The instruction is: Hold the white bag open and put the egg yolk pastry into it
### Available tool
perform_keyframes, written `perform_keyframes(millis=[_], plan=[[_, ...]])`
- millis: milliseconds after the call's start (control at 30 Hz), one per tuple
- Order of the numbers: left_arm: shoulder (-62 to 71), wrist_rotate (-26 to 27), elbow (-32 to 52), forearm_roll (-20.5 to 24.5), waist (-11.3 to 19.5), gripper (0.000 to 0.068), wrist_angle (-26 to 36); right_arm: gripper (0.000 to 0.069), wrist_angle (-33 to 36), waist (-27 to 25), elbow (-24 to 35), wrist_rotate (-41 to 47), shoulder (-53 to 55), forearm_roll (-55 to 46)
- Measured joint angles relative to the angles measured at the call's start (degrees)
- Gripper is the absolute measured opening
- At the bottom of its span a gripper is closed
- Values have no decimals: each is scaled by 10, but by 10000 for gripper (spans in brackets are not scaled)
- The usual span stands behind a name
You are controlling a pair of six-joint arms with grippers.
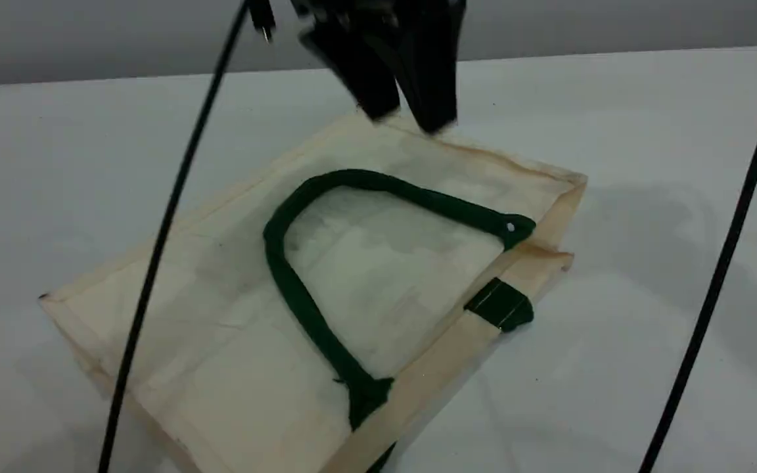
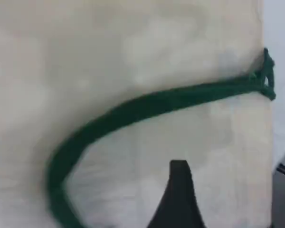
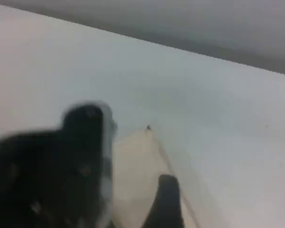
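The white bag (image 1: pixel 221 341) lay flat on the table (image 1: pixel 615 368), its mouth toward the near right and one green rope handle (image 1: pixel 293 289) looped across its upper face. We saw the left gripper (image 2: pixel 178 190) above that face, jaws spread, grasping nothing. The right gripper (image 3: pixel 166 199), likewise released, hovered by the bag's far corner.

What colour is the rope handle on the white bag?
Dark green. The handle shows best in the scene view.
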Motion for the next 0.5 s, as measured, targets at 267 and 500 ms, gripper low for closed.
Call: perform_keyframes(millis=[267,500], plan=[[-74,-102,-73,146,0,526,1,582,13,0,0,0,-38,-33],[-176,-166,-73,236,0,526,2,582,32,0,0,53,-125,-97]])
